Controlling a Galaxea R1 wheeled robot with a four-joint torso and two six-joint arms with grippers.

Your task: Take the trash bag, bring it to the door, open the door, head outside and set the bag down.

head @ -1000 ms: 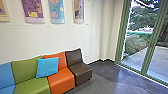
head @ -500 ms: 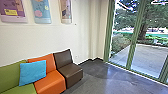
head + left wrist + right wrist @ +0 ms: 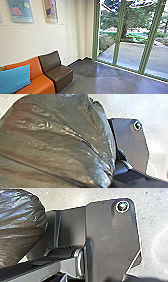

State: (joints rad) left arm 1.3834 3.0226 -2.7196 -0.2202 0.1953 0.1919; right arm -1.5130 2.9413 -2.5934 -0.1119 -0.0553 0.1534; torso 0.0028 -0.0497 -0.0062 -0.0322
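The trash bag (image 3: 57,141) was big, dark and shiny, and it was close by the robot's own dark plate (image 3: 130,144). In the left wrist view it had long folds that ran in toward one tight bit. That made me think it was being held up by its top, with the heavy stuff sagging down. The right wrist view had the bag in it too, so it was near both arms. I could not tell if the left gripper was wide, narrow or pinching the bag, and I could not tell for the right gripper either. My guess was that the bag was kept in close so it would not swing about or bump the seats.

On the near left were an orange seat (image 3: 37,86) and a brown seat (image 3: 58,76), side by side along the white wall (image 3: 37,37). They were likely put there so people could sit and leave room to walk. A blue pillow (image 3: 15,77) leaned on the orange seat, maybe to make it comfy. Two posters (image 3: 21,11) hung above, up high where people could look at them.

On the far right was tall glass with green frames (image 3: 117,45). Past it I saw a paved yard (image 3: 130,53) and a tree (image 3: 124,25). I could not tell which part was the door. The robot was indoors, so I thought this was the carrying part, with the door and the putting down left to do. The gray floor (image 3: 87,77) gave it a way to roll toward the glass.
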